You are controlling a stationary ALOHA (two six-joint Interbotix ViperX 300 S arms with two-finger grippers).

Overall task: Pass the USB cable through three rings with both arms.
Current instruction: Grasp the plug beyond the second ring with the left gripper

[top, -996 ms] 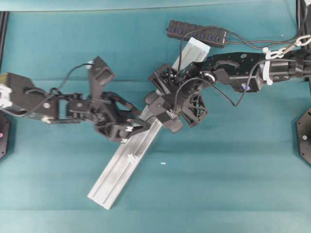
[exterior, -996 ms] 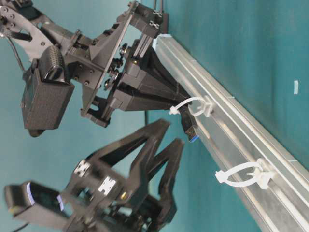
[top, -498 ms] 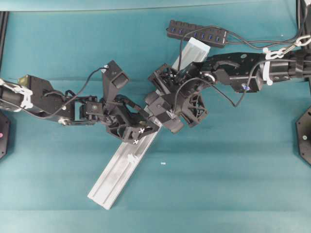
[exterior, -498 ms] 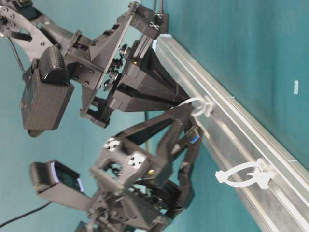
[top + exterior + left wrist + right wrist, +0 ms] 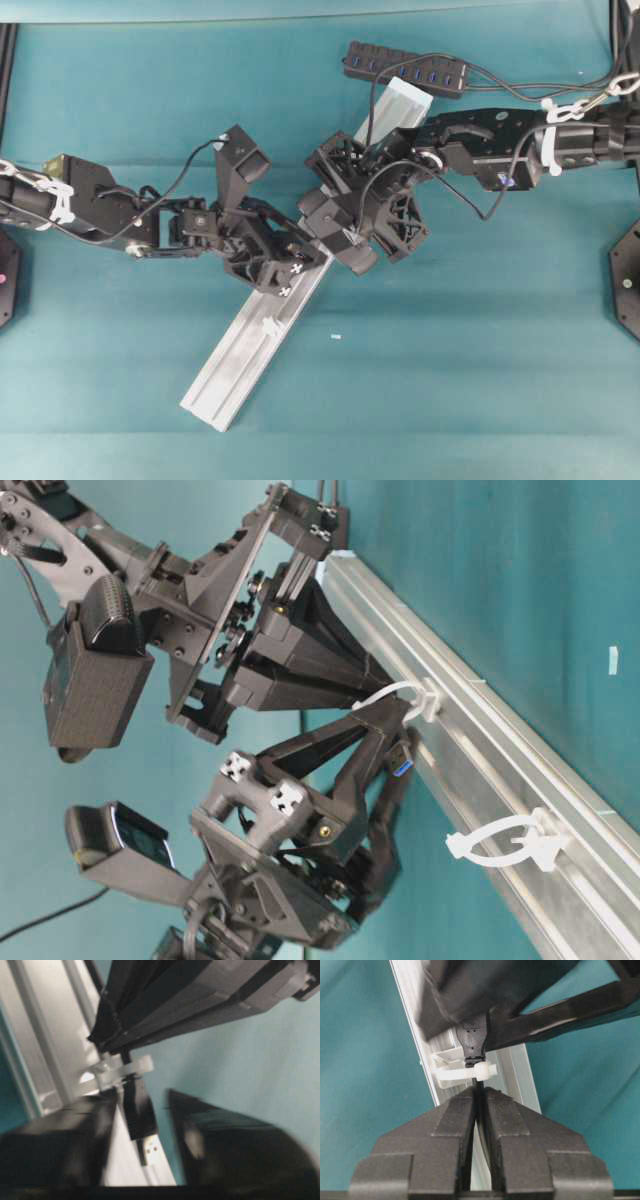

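Even, bright light falls on my worktop (image 5: 480,330) from above, shadows soft. Pale glare washes the rail (image 5: 45,1040) in my left wrist view, where my left end effector (image 5: 145,1155) smears, perhaps motion blur.

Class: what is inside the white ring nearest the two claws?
The USB cable runs through that ring, its plug already out beyond. The rail's third ring is covered by the arms.
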